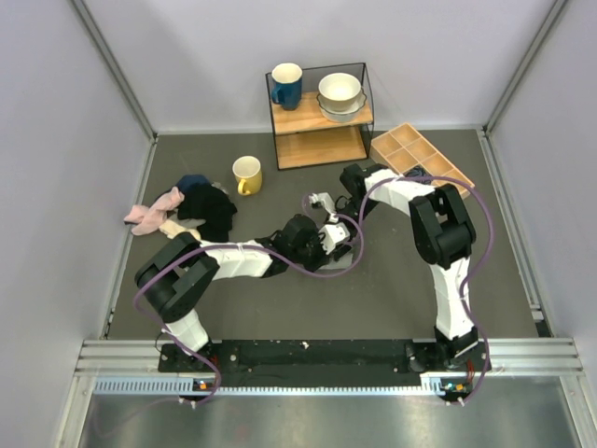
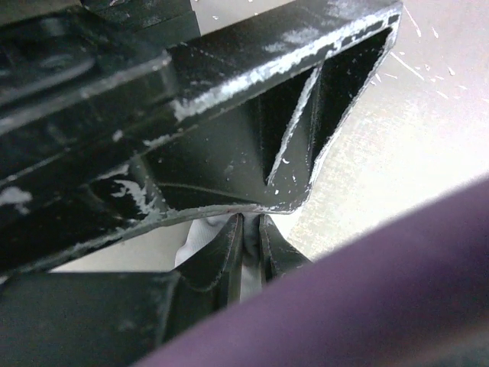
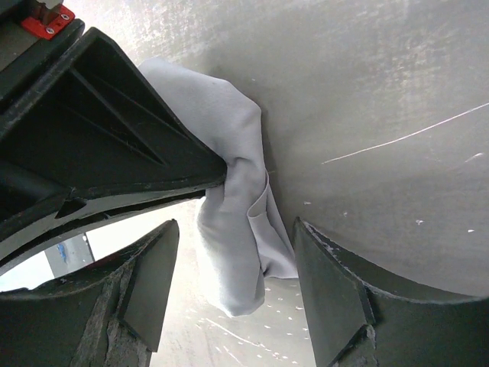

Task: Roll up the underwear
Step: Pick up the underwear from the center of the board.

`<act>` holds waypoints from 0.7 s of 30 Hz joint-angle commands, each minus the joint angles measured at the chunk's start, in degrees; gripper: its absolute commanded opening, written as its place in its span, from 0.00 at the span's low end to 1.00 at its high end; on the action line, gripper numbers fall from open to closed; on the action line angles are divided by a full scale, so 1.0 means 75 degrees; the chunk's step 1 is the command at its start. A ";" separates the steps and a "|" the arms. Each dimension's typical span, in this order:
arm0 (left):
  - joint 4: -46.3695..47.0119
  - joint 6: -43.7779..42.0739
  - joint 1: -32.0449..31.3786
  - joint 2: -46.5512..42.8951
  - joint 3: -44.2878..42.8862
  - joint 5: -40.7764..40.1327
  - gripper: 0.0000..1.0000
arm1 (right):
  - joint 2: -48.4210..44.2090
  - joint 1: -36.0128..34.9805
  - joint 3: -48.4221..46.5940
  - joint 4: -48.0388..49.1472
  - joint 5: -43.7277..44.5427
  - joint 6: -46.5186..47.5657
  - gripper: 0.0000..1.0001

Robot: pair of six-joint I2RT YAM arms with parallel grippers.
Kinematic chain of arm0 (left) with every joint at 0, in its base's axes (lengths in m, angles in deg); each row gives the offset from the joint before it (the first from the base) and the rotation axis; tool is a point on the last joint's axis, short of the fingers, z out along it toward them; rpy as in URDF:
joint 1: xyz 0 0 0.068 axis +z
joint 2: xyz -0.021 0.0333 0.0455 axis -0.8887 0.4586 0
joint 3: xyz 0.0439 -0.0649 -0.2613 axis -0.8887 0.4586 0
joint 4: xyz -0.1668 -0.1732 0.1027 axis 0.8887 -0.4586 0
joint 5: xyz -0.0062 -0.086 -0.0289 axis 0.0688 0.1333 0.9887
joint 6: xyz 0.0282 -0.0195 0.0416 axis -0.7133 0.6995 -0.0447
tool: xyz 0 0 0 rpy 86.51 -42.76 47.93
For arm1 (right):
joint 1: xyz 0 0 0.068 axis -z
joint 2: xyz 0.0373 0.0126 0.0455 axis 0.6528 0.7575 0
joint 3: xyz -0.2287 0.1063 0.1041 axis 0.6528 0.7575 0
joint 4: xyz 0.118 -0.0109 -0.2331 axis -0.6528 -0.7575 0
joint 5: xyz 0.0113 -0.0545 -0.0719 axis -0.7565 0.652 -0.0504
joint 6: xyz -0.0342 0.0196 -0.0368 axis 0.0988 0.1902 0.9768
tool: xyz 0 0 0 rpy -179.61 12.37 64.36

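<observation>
Mid-table, where both arms meet: the underwear, pale grey, bunched into a narrow creased fold down at the table surface. Clamped on it, the left gripper, fingers almost together with a sliver of light cloth pinched between them. Spread apart around the fold's loose end, the right gripper, one finger on either side, squeezing nothing; whether either finger touches the cloth, impossible to tell. Both claws nearly tip to tip, the left one's black finger filling the upper left of the right wrist view. Blurred across the lower right of the left wrist view, a purple cable. Well apart, toward the back: yellow mug, heap of pink, black and blue clothes beside it, small shelf with a blue mug and stacked bowls, wooden divided tray.
</observation>
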State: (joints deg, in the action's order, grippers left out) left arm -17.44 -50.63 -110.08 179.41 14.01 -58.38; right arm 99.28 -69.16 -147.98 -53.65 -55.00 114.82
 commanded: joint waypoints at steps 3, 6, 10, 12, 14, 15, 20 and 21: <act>-0.0696 0.0046 -0.0035 0.0349 -0.0028 -0.0088 0.18 | 0.0554 -0.0385 0.0073 -0.0693 0.0443 0.0264 0.63; -0.0708 0.0081 -0.0012 0.0349 -0.0028 -0.0100 0.18 | 0.0636 -0.0455 0.0120 -0.0787 0.0466 0.0311 0.59; -0.0696 0.0105 0.0000 0.0349 -0.0040 -0.0147 0.18 | 0.0788 -0.0490 0.0003 -0.0916 0.0396 0.0299 0.42; -0.0696 0.0163 0.0000 0.0325 -0.0028 -0.0228 0.18 | 0.0893 -0.0490 -0.0091 -0.0952 0.0291 0.0276 0.36; -0.0673 0.0245 0.0000 0.0151 -0.0005 -0.0264 0.19 | 0.0929 -0.0490 -0.0150 -0.0963 0.0255 0.0241 0.22; -0.0638 0.0292 0.0012 0.0068 0.0042 -0.0357 0.19 | 0.0917 -0.0490 -0.0220 -0.0963 0.0255 0.0241 0.19; -0.0661 0.0537 0.0012 -0.0925 0.0206 -0.0627 0.32 | 0.0742 -0.0339 -0.0302 -0.0952 -0.0025 0.0322 0.06; -0.0719 0.0561 0.0012 -0.1126 0.0229 -0.0662 0.34 | 0.0672 -0.0303 -0.0302 -0.0952 -0.0096 0.0358 0.05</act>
State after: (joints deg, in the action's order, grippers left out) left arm -19.51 -48.75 -110.19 177.38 14.64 -60.16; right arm 103.61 -69.88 -149.73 -59.18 -55.94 114.87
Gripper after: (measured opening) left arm 0.297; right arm 0.121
